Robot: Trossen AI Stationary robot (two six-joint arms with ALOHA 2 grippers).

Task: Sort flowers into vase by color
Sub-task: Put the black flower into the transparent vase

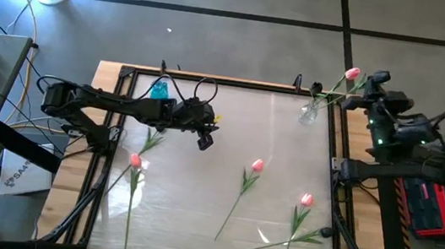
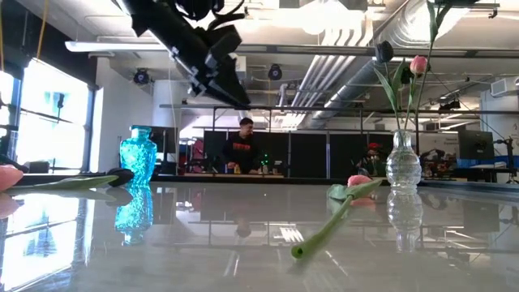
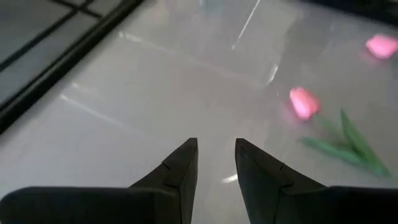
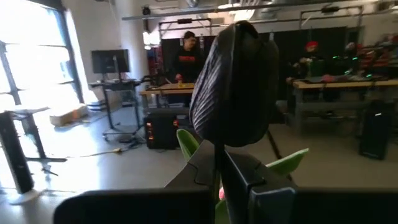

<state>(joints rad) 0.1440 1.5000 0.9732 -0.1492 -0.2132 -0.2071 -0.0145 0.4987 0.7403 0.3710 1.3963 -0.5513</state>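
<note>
My right gripper (image 4: 219,157) is raised at the table's far right corner (image 1: 370,80), shut on a near-black tulip (image 4: 235,87). Beside it stands a clear vase (image 2: 403,162) with a pink tulip (image 1: 352,73) in it. A blue vase (image 1: 159,89) stands at the far left. My left gripper (image 3: 216,163) hovers open above the table's middle (image 1: 206,139), with nothing between its fingers. Three pink tulips (image 1: 134,161) (image 1: 257,166) (image 1: 306,199) lie flat on the table. My right gripper pinches the near-black tulip's stem just below the head (image 4: 217,147) between its two fingers. The fingers point roughly level. The head stands upright above the fingertips, lifted clear of the table, with green leaves (image 4: 287,163) to either side. The gripper hides the lower stem.
A dark frame rail (image 1: 211,81) runs around the glossy table top. A person (image 2: 243,146) stands at a bench in the room beyond the table. A dark tulip lies near the left pink tulip.
</note>
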